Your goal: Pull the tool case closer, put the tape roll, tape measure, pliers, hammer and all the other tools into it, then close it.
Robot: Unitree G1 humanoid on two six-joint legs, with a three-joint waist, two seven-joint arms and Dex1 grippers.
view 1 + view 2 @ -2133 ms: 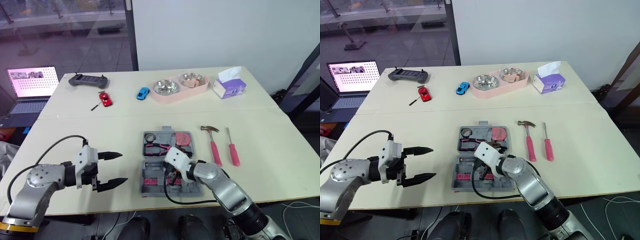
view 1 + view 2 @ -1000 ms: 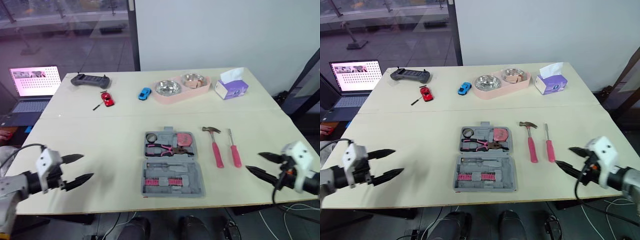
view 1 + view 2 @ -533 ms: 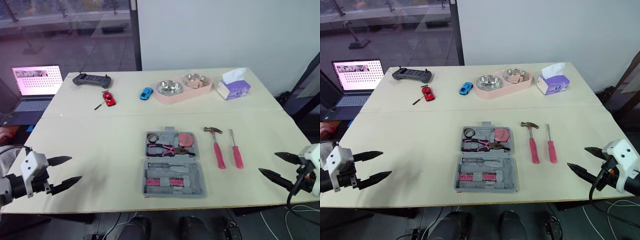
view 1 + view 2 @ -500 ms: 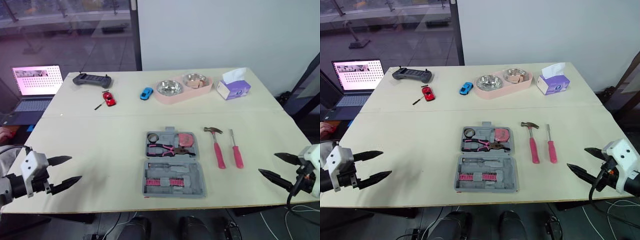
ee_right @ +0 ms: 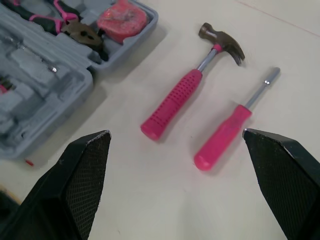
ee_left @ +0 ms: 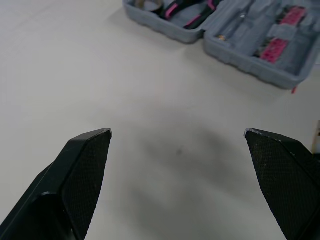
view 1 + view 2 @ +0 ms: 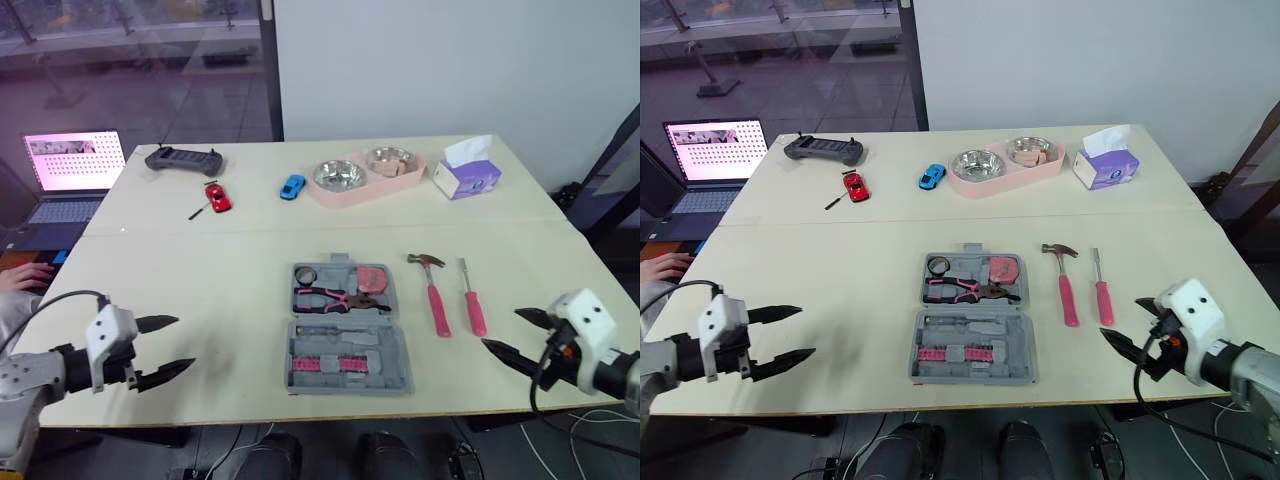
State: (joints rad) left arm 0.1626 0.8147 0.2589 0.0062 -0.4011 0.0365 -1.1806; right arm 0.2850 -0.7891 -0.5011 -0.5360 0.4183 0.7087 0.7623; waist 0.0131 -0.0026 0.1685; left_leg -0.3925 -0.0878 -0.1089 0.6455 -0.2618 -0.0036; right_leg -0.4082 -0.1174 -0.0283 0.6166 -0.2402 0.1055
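The grey tool case (image 7: 345, 335) lies open at the table's middle front. Its far half holds a tape roll (image 7: 305, 275), pliers (image 7: 330, 297) and a pink tape measure (image 7: 372, 277). Pink bits (image 7: 335, 364) line the near half. To the right of the case, a pink-handled hammer (image 7: 432, 295) and a pink screwdriver (image 7: 470, 302) lie on the table. My left gripper (image 7: 186, 342) is open and empty, well left of the case. My right gripper (image 7: 500, 329) is open and empty, just right of and nearer than the screwdriver (image 5: 230, 132) and hammer (image 5: 190, 87).
Along the far side stand a laptop (image 7: 70, 175), a black controller (image 7: 180, 159), a red toy car (image 7: 212, 197), a blue toy car (image 7: 291, 186), a pink double bowl (image 7: 365, 175) and a tissue box (image 7: 465, 175). A person's hand (image 7: 20, 277) rests at the left edge.
Both open grippers have moved inward from the table's outer edges toward the case. A person's hand has come further into view at the left edge.
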